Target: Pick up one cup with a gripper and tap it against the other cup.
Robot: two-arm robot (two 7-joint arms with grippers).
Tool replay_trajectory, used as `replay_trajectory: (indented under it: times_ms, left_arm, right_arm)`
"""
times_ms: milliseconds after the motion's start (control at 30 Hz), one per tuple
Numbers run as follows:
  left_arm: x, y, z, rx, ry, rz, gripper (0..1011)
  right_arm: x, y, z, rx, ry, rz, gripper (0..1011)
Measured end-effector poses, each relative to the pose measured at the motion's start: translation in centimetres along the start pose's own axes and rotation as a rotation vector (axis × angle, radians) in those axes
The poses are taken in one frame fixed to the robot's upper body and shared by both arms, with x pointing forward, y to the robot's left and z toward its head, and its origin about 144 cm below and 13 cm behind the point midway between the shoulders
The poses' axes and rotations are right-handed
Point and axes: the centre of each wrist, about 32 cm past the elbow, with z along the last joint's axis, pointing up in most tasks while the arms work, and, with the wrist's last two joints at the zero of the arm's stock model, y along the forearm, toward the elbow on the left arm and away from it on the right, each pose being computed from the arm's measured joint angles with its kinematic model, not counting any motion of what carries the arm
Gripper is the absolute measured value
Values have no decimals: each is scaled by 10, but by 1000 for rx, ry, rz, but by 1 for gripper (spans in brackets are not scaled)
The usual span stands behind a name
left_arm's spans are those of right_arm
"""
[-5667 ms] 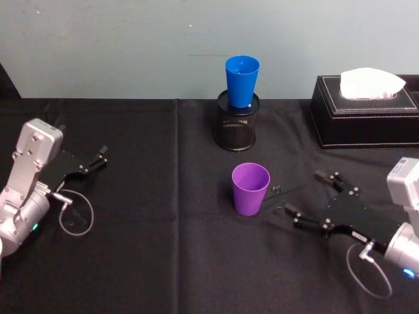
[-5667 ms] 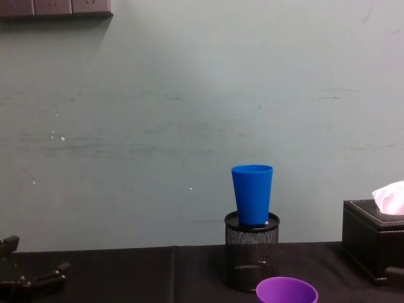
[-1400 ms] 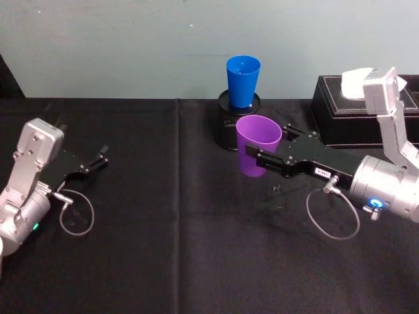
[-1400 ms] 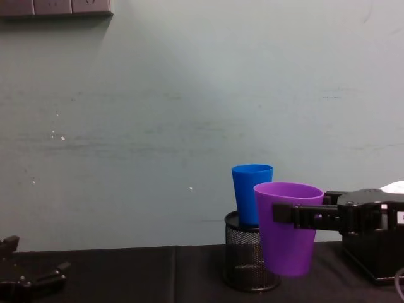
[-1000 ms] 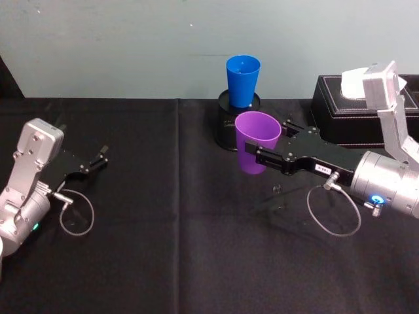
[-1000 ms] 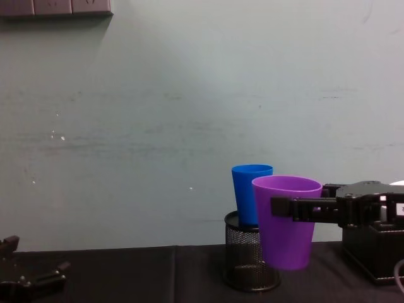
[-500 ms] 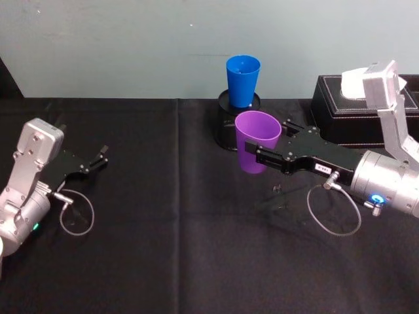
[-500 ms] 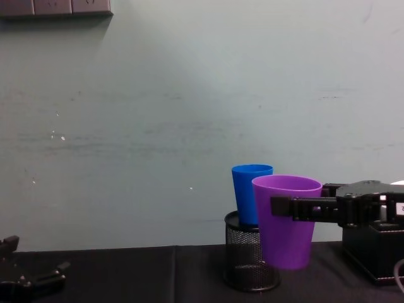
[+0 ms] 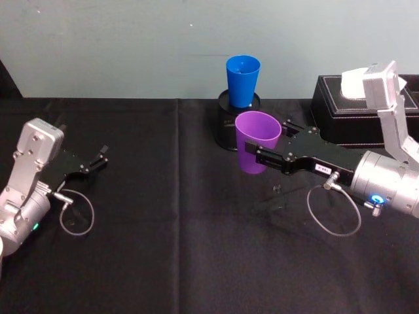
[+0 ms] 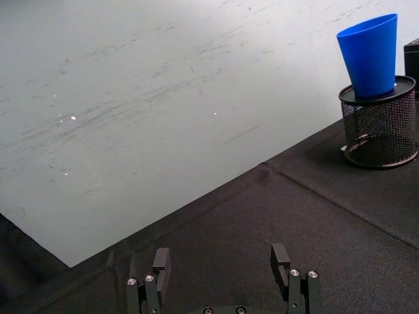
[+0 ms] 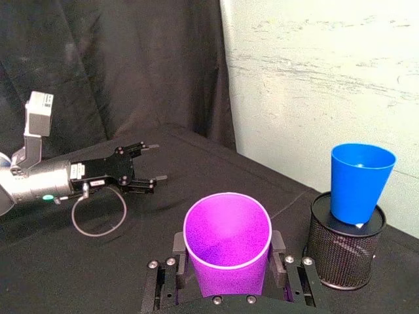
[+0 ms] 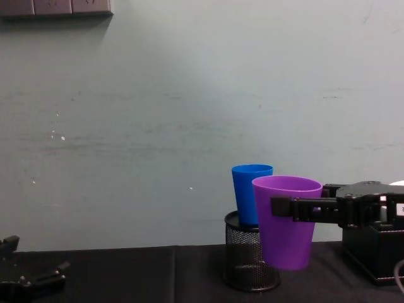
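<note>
- The purple cup hangs clear of the black tablecloth, just right of centre in the head view. It is clamped about its upper wall between the two fingers of the right gripper and is held close to upright.
- The blue cup stands on the flat, closed top of an upturned mesh pen holder, in the upper middle of that frame. In the chest view the two cups overlap, but in the right wrist view they are seen apart, so no tap has been made yet.
- The tap is best made wall to wall. The purple cup should be raised a little first, so that the blue cup is met rather than the pen holder below it.
- A slow, short approach is advised — the blue cup is only perched and is judged easy to topple.
- The squeeze should not be loosened, and the tissue box at the upper right should be cleared by the arm.
- The left gripper lies idle at the middle left, fingers apart.
</note>
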Motion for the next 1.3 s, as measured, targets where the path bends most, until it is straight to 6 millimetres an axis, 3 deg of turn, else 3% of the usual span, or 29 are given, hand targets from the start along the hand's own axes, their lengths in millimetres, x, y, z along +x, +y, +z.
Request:
replay_trajectory:
  times_ms: [1300]
  left_arm:
    - [0, 0, 0, 0, 0, 0, 1005]
  right_arm:
    - [0, 0, 0, 0, -1, 1, 737]
